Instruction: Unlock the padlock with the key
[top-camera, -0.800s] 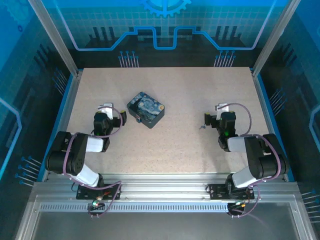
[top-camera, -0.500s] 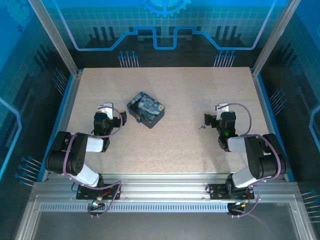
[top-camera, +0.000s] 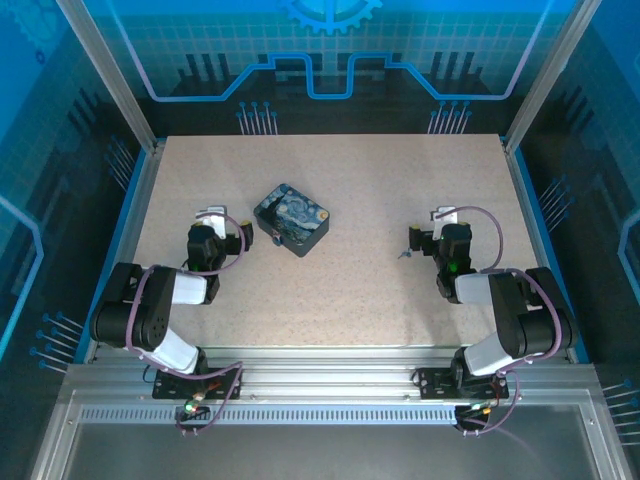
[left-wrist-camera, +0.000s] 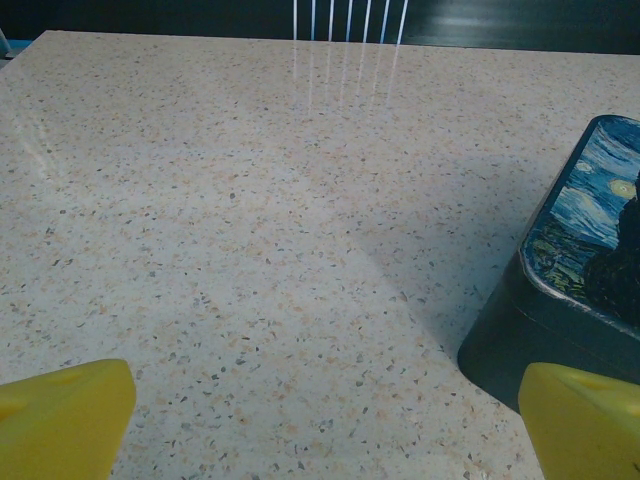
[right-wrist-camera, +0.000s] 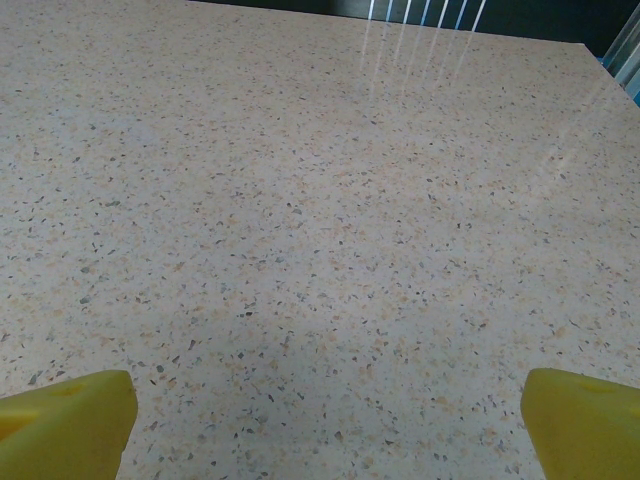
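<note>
No change is recorded. The left hand (left-wrist-camera: 322, 415) and right hand (right-wrist-camera: 325, 415) are held released and empty. The box (top-camera: 291, 219) is untouched, so unlocking is not begun.

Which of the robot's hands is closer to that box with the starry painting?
Left. The left hand sits just left of the box; the right hand is far off to its right, across the table.

No lettering, number or brand can be read anywhere. The tin box (top-camera: 291, 219) on the counter (top-camera: 400, 300) carries only a swirling night-sky painting on its lid. The blue back panel (top-camera: 430, 50) bears a wordless gear emblem (top-camera: 330, 12).
</note>
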